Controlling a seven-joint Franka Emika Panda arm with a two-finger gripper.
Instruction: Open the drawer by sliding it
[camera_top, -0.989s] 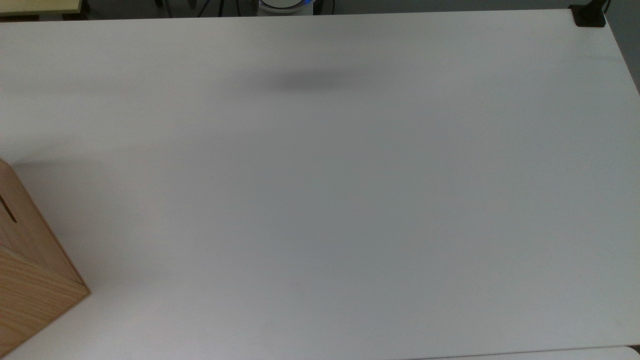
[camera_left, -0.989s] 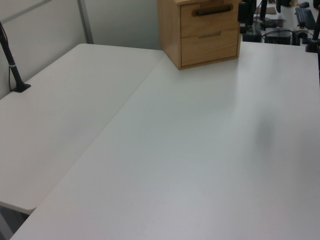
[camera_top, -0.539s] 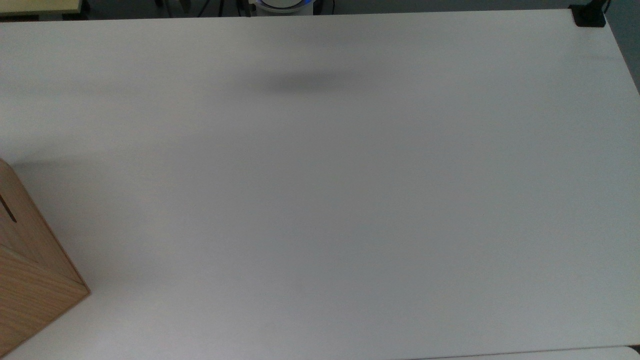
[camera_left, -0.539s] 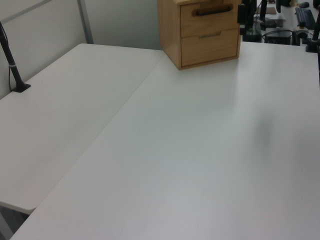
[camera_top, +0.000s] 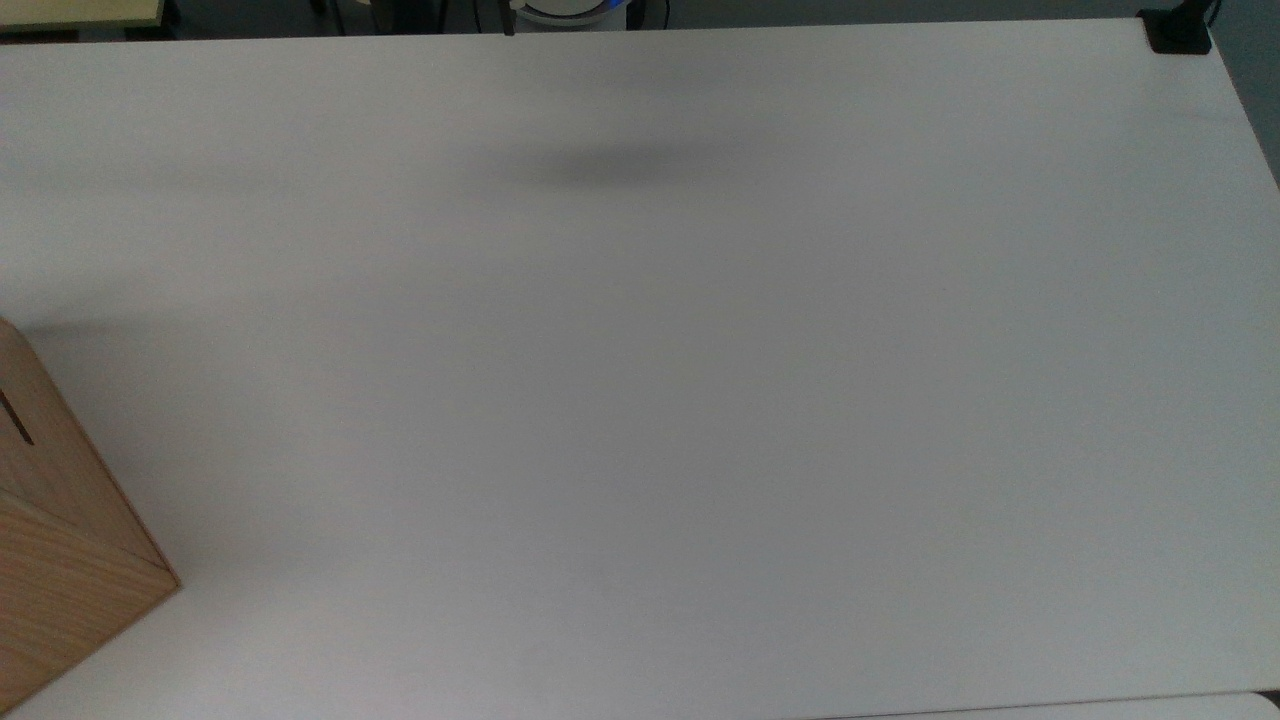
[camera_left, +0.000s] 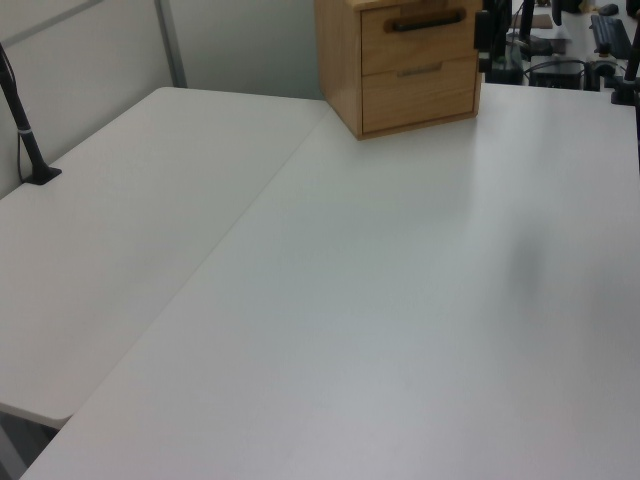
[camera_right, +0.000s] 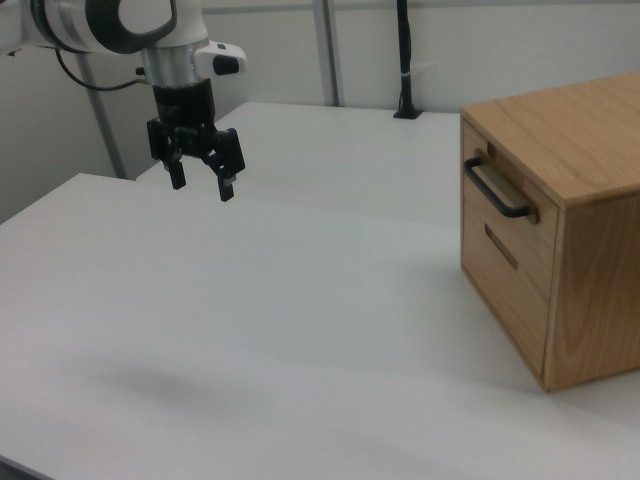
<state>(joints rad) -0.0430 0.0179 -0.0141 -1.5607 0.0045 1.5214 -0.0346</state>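
Almost nothing has moved since the earlier frames. In the right view, our hand hangs spread and empty above the surface; the closed drawer lies well to the right view's right, handle running horizontally, facing the hand.

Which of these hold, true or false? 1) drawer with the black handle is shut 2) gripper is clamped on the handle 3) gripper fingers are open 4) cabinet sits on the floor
1) True. The drawer front sits flush with the cabinet in the right view.
2) False. The gripper hangs above the table, well to the right view's left of the handle, touching nothing.
3) True. The fingers are spread with a clear gap and nothing between them.
4) False. The cabinet stands on the white table.
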